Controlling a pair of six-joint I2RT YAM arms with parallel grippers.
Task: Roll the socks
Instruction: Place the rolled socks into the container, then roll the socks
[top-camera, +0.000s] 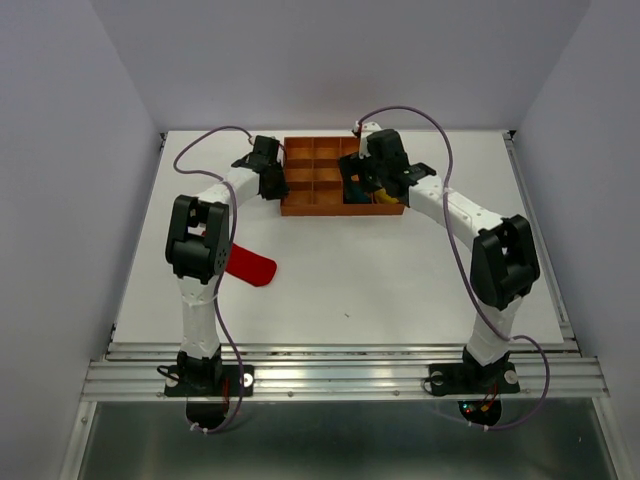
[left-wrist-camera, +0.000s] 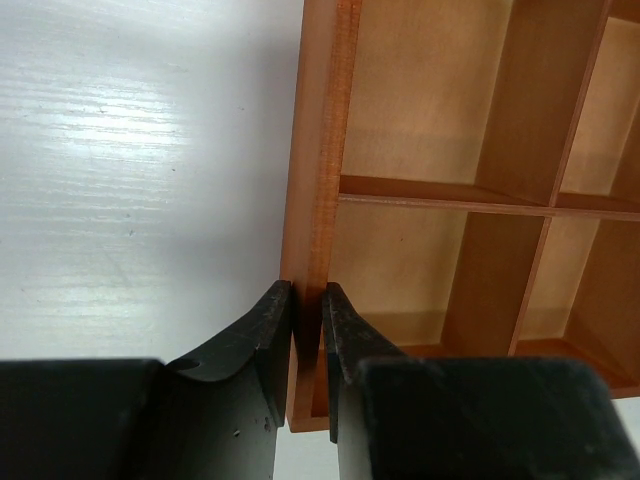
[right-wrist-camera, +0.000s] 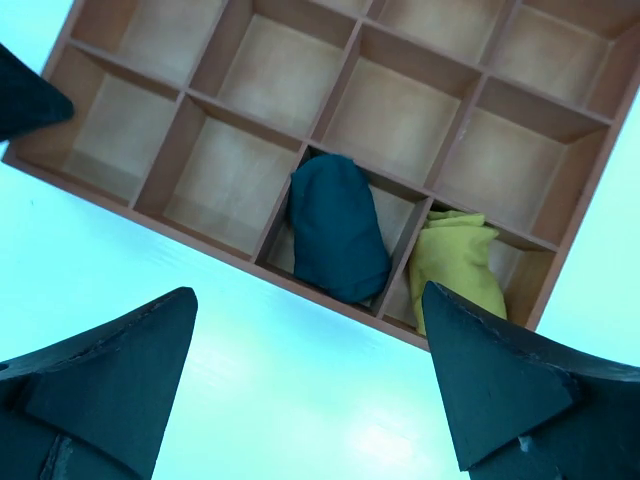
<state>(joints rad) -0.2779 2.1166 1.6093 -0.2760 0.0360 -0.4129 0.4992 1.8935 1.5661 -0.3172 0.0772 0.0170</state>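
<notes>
A dark teal sock (right-wrist-camera: 335, 225), rolled into a bundle, lies in a compartment of the tray's near row. A yellow sock (right-wrist-camera: 455, 265), also bundled, fills the compartment next to it. The red sock (top-camera: 250, 266) lies flat on the table by the left arm, partly hidden under it. My right gripper (right-wrist-camera: 308, 300) hangs open above the tray's near wall, nothing between its fingers. My left gripper (left-wrist-camera: 308, 295) is shut on the left wall of the orange-brown tray (left-wrist-camera: 318, 150), one finger outside and one inside.
The gridded tray (top-camera: 300, 208) stands at the back middle of the white table, and most of its compartments hold nothing. Both arms reach over the table towards it. A metal rail (top-camera: 340, 370) runs along the near edge.
</notes>
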